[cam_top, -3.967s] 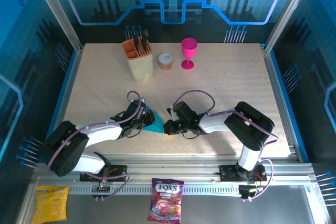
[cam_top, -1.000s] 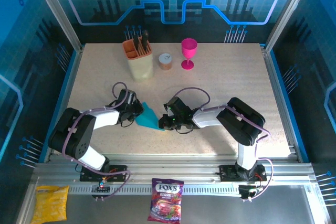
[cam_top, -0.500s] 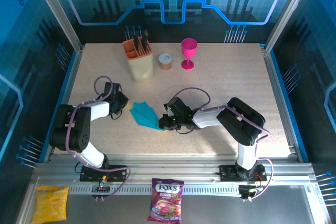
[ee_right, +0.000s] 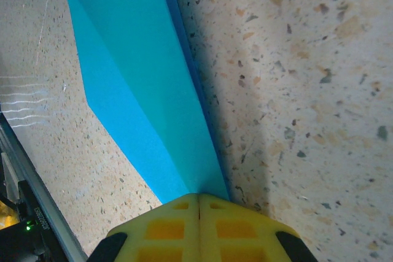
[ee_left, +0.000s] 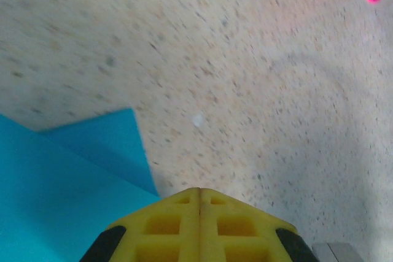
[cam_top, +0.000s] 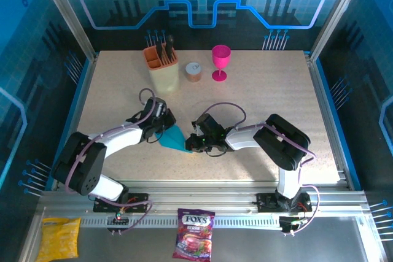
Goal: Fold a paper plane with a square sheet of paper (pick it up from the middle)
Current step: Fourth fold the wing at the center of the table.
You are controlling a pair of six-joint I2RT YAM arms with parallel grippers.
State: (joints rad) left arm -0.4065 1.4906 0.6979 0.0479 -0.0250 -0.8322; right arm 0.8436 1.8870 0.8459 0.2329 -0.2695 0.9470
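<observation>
1. one bench (cam_top: 258, 90) is carrying everything: flat, beige, speckled like stone.
2. two arms are reaching inward from the near edge, the left arm (cam_top: 116, 142) and the right arm (cam_top: 252, 136), each white and black with a thin cable looping over it.
3. one cream utensil holder (cam_top: 163, 72) is standing upright at the far side, with orange inserts and dark handles sticking out.
4. two glossy snack bags are lying on the metal ledge in front of the bench, one yellow bag (cam_top: 59, 237) and one purple bag (cam_top: 194, 242), well apart.
5. one paper plane (cam_top: 174, 137) is lying flat on the bench between the two arms' tips. it is thin cyan paper, folded in layers into a long wedge with a straight crease, and it is narrowing toward the right arm.
6. one pink goblet (cam_top: 220, 59) is standing upright to the right of the holder, smooth and stemmed.
7. one small round jar (cam_top: 193, 72) is sitting between holder and goblet.
8. the left fingers (ee_left: 166, 225), yellow gridded pads, are pressing together with nothing between them, just beside the plane's wide end.
9. the right fingers (ee_right: 166, 228) are pinching the plane's narrow tip between them.
</observation>
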